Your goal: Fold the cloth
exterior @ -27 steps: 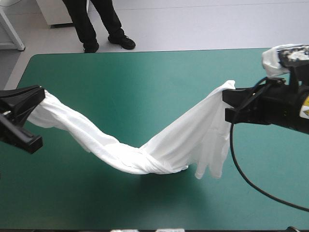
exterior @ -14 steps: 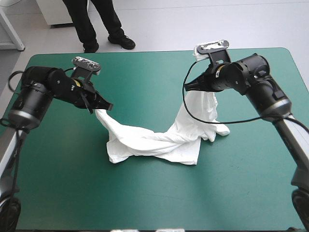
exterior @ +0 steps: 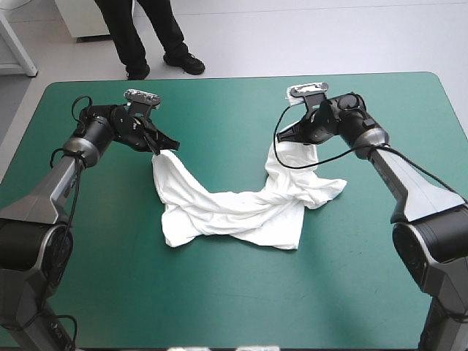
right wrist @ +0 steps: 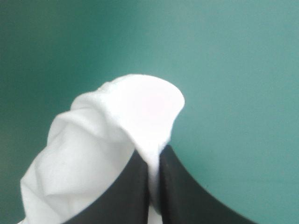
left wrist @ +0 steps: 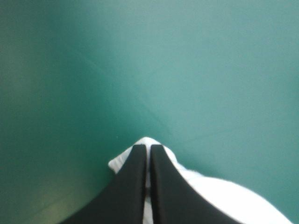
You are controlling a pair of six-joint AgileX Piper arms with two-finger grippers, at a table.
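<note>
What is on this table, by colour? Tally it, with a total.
White: 1, the crumpled short-sleeved cloth T-shirt
Black: 2, the fin-fingered left pincer and right pincer, both shut on it
Teal-green: 1, the flat table cover
Total: 4

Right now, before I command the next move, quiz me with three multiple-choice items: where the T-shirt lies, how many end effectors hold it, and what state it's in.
1. The T-shirt's middle lies: A) on the teal-green cover, mid-table; B) over the table's near edge; C) off the table's left edge.
2. It is gripped by: A) nothing; B) one end effector; C) two end effectors.
3. The T-shirt is: A) a folded bundle; B) crumpled, both ends lifted; C) spread flat.

Answers:
1 A: its bunched middle rests mid-table.
2 C: the left end effector and right end effector each pinch white fabric.
3 B: the high view shows both ends raised and the middle wrinkled.
</note>
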